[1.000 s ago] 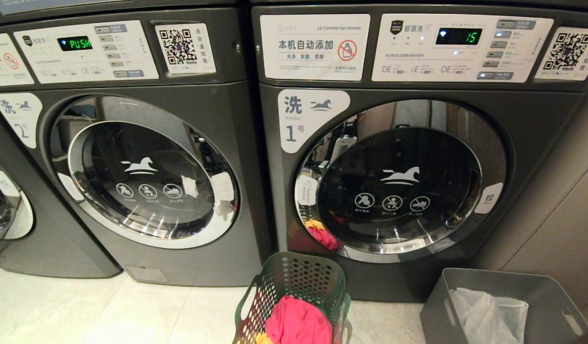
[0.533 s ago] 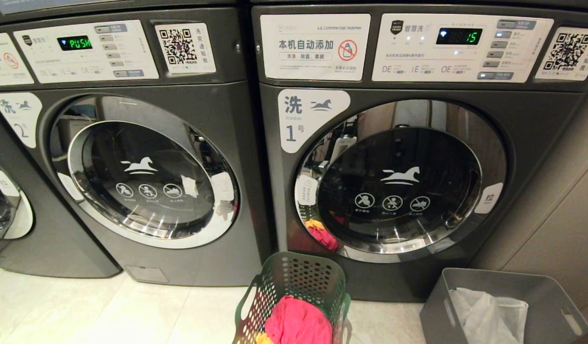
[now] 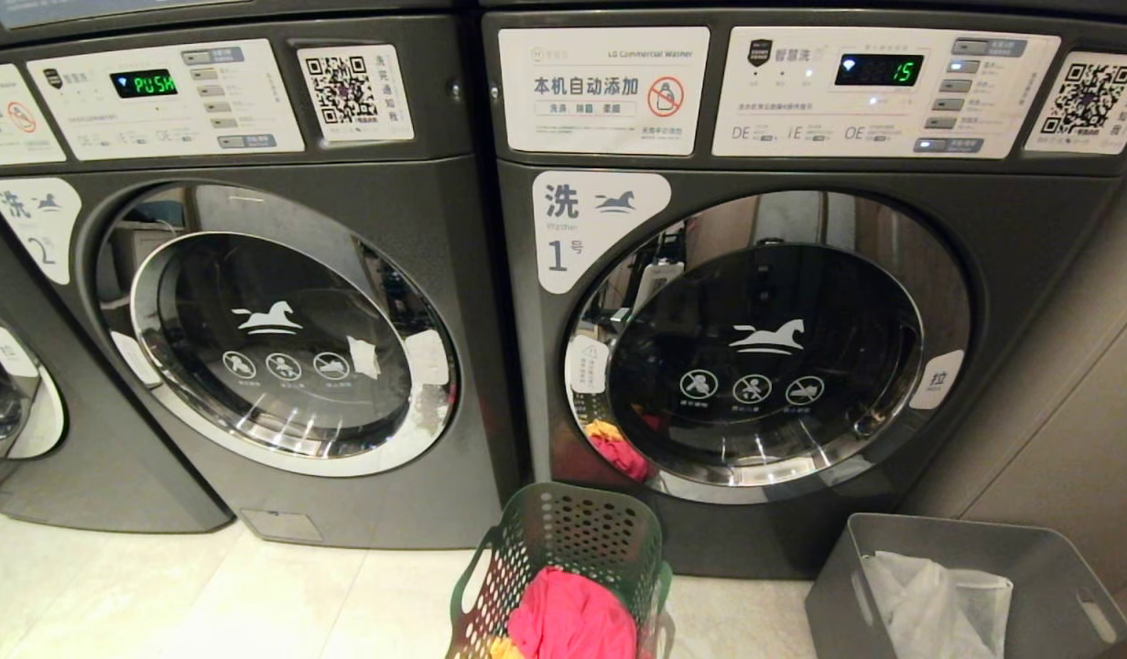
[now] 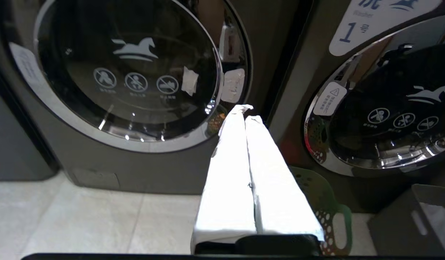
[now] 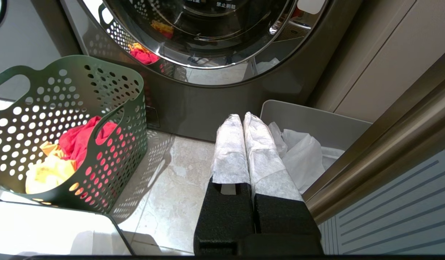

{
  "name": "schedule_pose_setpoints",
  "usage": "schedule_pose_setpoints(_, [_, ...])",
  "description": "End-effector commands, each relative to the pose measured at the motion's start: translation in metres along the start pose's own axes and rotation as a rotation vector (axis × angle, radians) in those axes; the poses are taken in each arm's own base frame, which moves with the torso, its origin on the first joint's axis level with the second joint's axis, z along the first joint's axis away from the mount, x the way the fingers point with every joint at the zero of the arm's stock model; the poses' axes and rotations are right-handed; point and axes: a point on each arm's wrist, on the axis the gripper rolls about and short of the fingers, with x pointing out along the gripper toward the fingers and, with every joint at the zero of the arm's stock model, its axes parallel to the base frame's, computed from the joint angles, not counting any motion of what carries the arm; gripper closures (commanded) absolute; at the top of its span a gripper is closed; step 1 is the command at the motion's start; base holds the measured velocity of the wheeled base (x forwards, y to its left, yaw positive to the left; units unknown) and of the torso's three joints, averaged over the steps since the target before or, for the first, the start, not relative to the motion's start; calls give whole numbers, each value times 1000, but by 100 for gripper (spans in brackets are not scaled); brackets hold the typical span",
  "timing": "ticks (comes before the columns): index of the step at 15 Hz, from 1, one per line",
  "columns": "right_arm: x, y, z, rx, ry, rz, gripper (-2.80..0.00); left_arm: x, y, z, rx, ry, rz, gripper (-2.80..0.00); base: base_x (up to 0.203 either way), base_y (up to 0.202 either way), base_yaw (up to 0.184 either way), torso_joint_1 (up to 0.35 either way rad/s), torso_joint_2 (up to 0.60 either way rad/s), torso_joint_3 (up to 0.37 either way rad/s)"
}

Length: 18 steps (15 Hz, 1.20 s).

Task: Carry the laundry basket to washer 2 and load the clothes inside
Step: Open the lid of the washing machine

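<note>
The green laundry basket (image 3: 572, 535) stands on the floor in front of washer 1, at the bottom middle of the head view. In it lie the clothes, a magenta-pink garment (image 3: 572, 618) over a yellow-orange one (image 3: 503, 648). Washer 2 (image 3: 279, 339) is to the left with its round door closed. Neither arm shows in the head view. My left gripper (image 4: 247, 112) is shut and empty, pointing at the gap between the two washers, beside the door of washer 2 (image 4: 128, 72). My right gripper (image 5: 243, 116) is shut and empty, between the basket (image 5: 63, 94) and the grey bin.
Washer 1 (image 3: 764, 348) has its door closed and reflects the basket. A grey solid-sided bin (image 3: 948, 558) with a white bag stands at the lower right, against a beige wall panel (image 3: 1076, 439). Another washer (image 3: 14, 403) shows at the far left. The floor is pale tile.
</note>
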Motion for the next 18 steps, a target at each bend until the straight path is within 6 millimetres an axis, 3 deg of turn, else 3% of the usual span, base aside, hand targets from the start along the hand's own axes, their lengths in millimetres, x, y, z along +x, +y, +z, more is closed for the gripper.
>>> schedule_pose_setpoints(1, [0,0,0,-2,0,1,0,79,9,-11,-55,223,36,0,0,0,0,0,0,0])
schedule_pose_setpoints(4, [0,0,0,3,1,-8,0,154,53,-34,-151,269,47,0,0,0,0,0,0,0])
schedule_pose_setpoints(6, [0,0,0,0,1,-10,0,180,90,-43,-177,213,-46,0,0,0,0,0,0,0])
schedule_pose_setpoints(7, [0,0,0,-1,1,-9,0,183,98,-43,-176,189,-126,0,0,0,0,0,0,0])
schedule_pose_setpoints(9, [0,0,0,3,1,-10,0,185,96,-50,-175,199,-180,0,0,0,0,0,0,0])
schedule_pose_setpoints(12, [0,0,0,3,1,-8,0,207,88,-71,-178,255,-267,0,0,0,0,0,0,0])
schedule_pose_setpoints(15, [0,0,0,3,1,-8,0,233,95,-89,-166,242,-333,0,0,0,0,0,0,0])
schedule_pose_setpoints(16, [0,0,0,3,1,-8,0,242,96,-90,-155,228,-345,-280,0,0,0,0,0,0])
schedule_pose_setpoints(18, [0,0,0,3,1,-8,0,249,92,-88,-142,210,-372,-280,0,0,0,0,0,0])
